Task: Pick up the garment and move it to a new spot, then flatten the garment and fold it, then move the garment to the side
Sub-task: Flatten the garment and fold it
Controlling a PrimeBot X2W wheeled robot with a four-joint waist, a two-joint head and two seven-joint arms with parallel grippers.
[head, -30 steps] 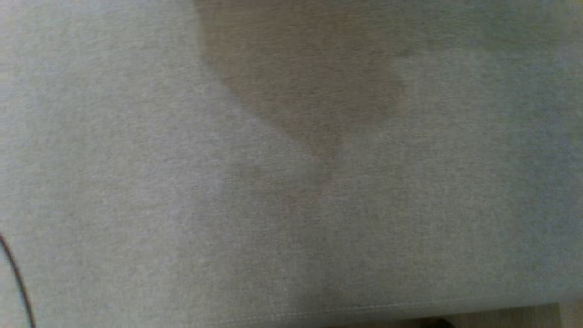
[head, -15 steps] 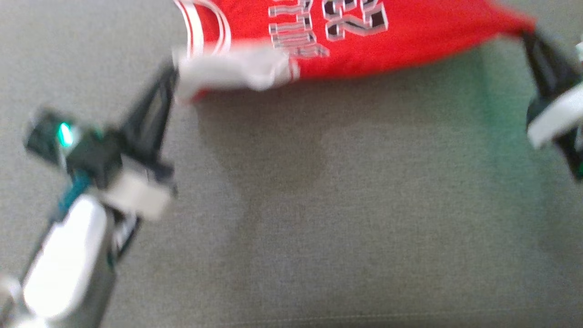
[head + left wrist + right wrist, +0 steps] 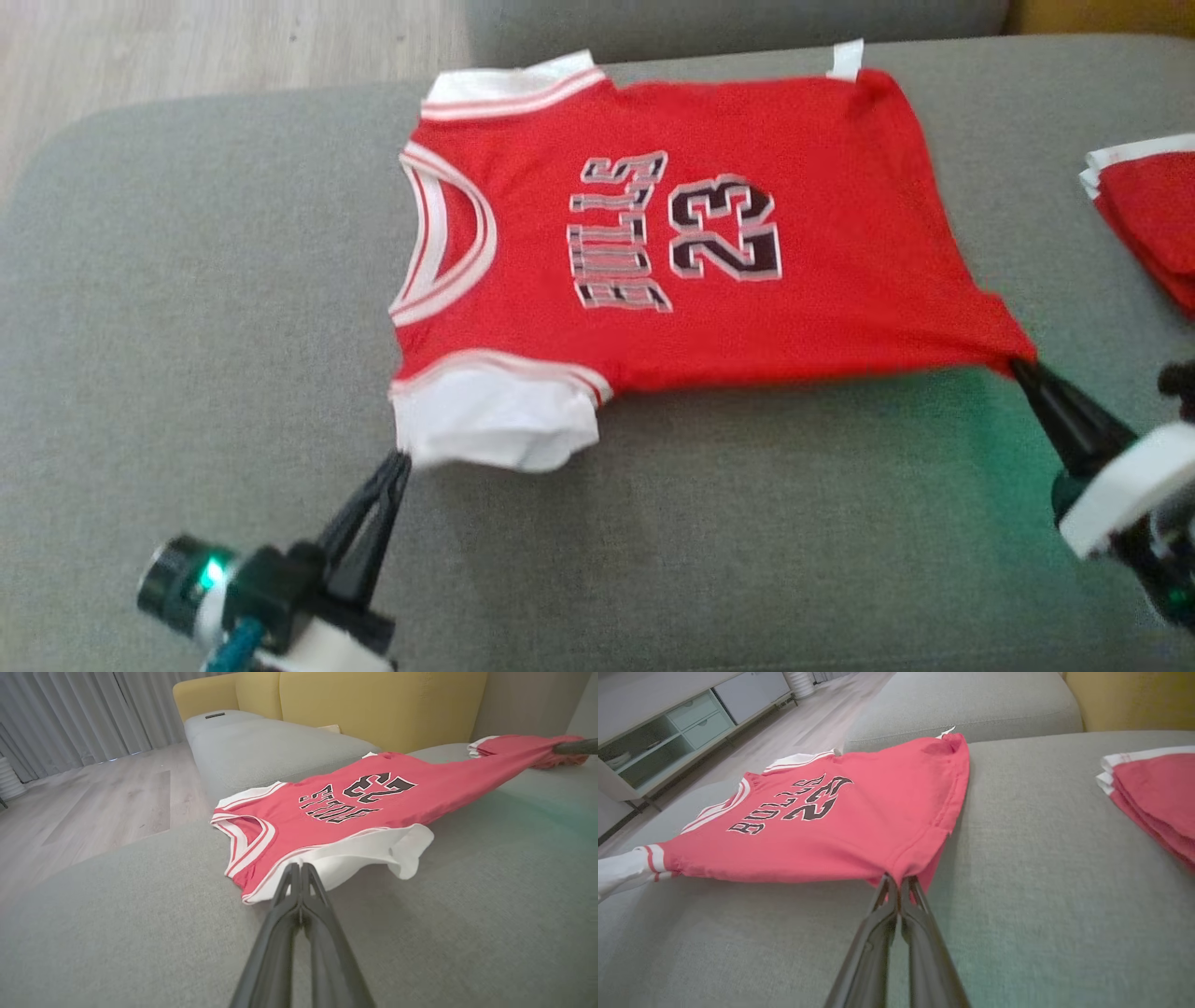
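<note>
garment: red jersey, mid-frame on grey sofa cushion | my left claw: pinched tight on white sleeve, lower left | my right claw: pinched tight on hem corner, right | handling: light, limp, I judge; grip corners, keep taut
</note>
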